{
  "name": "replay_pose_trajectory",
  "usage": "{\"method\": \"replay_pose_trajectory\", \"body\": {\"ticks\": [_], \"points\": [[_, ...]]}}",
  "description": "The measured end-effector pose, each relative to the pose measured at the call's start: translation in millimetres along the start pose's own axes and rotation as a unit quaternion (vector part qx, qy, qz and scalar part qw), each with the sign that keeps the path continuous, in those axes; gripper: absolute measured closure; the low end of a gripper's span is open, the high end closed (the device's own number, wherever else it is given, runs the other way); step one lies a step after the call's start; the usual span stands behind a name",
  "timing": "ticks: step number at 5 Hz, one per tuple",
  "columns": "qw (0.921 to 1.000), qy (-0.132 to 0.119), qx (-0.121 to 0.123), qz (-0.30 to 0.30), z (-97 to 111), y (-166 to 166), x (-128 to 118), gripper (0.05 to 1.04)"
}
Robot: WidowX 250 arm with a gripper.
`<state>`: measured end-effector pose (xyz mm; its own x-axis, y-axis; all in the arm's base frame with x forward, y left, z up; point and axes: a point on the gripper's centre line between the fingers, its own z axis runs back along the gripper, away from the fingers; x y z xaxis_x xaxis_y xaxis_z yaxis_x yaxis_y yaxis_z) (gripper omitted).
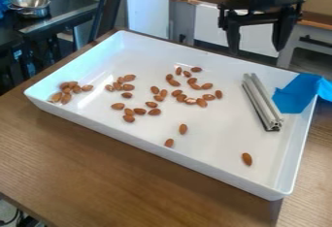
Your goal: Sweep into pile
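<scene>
Brown, oval almonds (179, 97) are spread over the floor of a white, shallow rectangular tray (162, 151). A cluster is gathered near the left corner, and looser groups are scattered across the middle. 3 almonds are set apart toward the near side, 1 of them close to the right-hand near corner. A silver, grooved metal bar (266, 104) is laid inside the tray at the right, with a blue, crumpled sheet (295, 95) draped over the wall just beside it. The tray is supported by a brown wooden tabletop (117, 168). The black, 2-fingered tool (257, 50) is held above the tray's far side, its fingers spread apart, with nothing gripped. A round, shiny metal bowl (32, 8) is seen at the upper left.
</scene>
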<state>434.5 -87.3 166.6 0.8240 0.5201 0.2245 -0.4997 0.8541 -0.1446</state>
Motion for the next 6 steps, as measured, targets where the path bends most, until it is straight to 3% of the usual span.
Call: {"method": "replay_pose_trajectory", "body": {"ticks": [1, 2, 3, 6], "points": [[0.9997, 0.017, 0.016, 0.002, -20, 2, -4, 0.085], [0.9993, 0.017, 0.034, 0.003, -49, -9, -3, 0.085], [0.9994, 0.004, 0.034, 0.000, -58, -23, 5, 0.085], [0.9986, 0.000, 0.053, -0.007, -82, -32, 4, 0.085]]}}
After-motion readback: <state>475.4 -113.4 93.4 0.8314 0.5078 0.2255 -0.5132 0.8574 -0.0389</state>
